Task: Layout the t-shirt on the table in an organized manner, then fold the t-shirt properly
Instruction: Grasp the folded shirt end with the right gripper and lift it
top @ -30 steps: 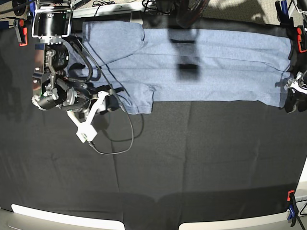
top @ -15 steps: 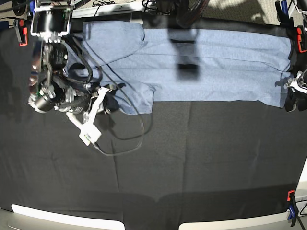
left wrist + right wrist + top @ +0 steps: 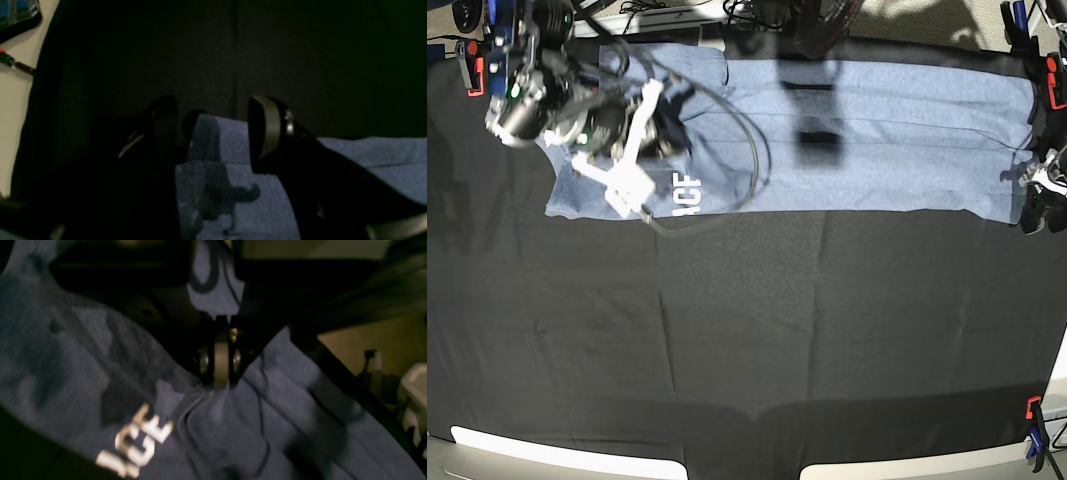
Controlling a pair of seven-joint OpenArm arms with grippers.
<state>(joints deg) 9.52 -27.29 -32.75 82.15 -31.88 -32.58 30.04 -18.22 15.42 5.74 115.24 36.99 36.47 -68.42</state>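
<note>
Base view: light heathered blue-grey cotton t-shirt [image 3: 867, 135] lies in long band across far edge of matte black cloth-draped table [image 3: 747, 340], white lettering [image 3: 685, 192] exposed.

Right wrist view: right gripper [image 3: 220, 381] clamped on bunched soft fabric fold; thin pinch may slip.

Left wrist view: left gripper [image 3: 213, 133] spread wide, empty, straddling shirt corner; corner may drag.
</note>
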